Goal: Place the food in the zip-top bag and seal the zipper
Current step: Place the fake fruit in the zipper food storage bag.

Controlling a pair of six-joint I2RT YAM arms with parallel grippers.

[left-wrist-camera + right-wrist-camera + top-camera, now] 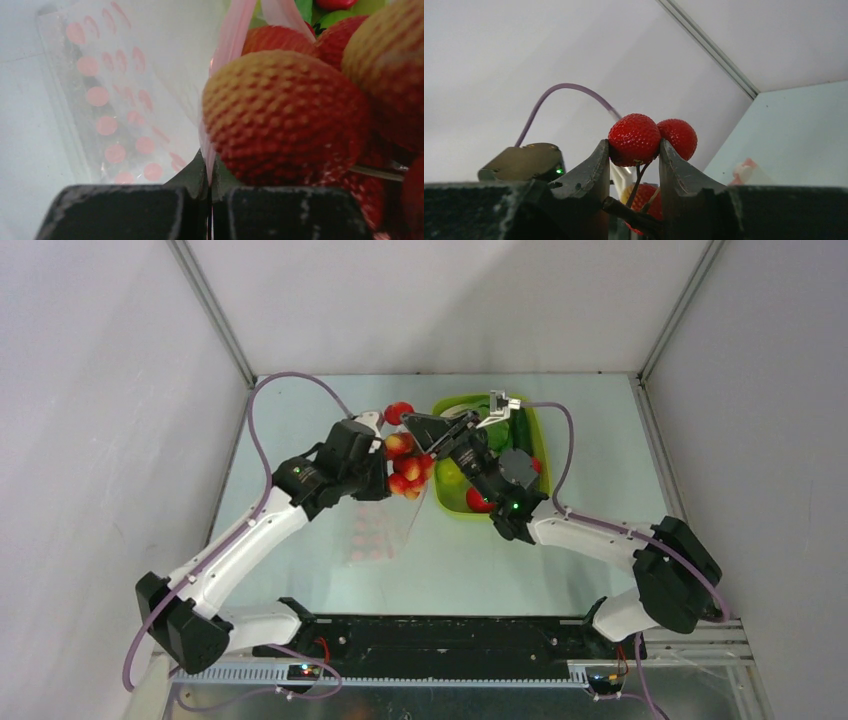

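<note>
Red strawberry between right jaws; pink zipper pinched in left jaws.

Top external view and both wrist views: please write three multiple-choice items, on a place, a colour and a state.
1. The lime-green tray lies: A) at the near edge; B) far side, right of middle; C) under the left arm's base.
2. The zipper strip in the left gripper is: A) pale pink; B) blue; C) black.
3. The right gripper is: A) open, empty; B) shut on a red strawberry; C) shut on the tray.
B, seen in the top view; A, pink runs into its closed jaws; B, the berry sits between its jaws.
</note>
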